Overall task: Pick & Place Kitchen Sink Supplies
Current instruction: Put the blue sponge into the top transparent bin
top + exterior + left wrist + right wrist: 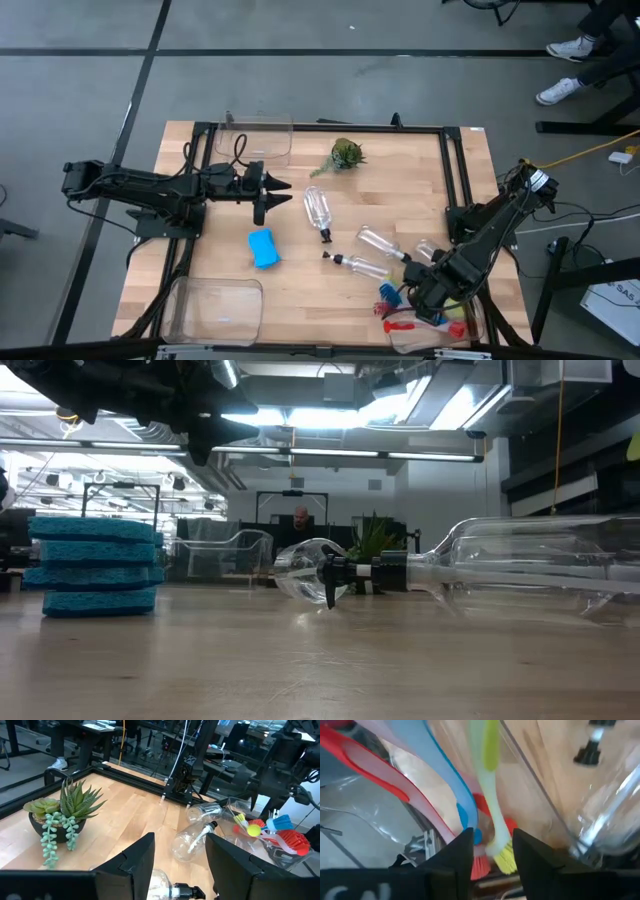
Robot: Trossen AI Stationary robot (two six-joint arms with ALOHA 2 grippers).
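Now right gripper (432,300) parted over yellow-green brush (492,795) at table's (300,280) front-right corner; left gripper (278,193) parted, empty.

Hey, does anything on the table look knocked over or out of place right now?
Yes: the clear pump bottles lie tipped on their sides mid-table, not upright. The blue sponge lies loose nearby.

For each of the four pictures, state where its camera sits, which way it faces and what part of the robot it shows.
High: overhead, looking down; both arms, blue sponge.
Low: table height, looking level; sponge, an arm overhead.
Left wrist: past the open left gripper toward a plant.
Right wrist: right gripper over the yellow-green brush.
High and low share the sponge.
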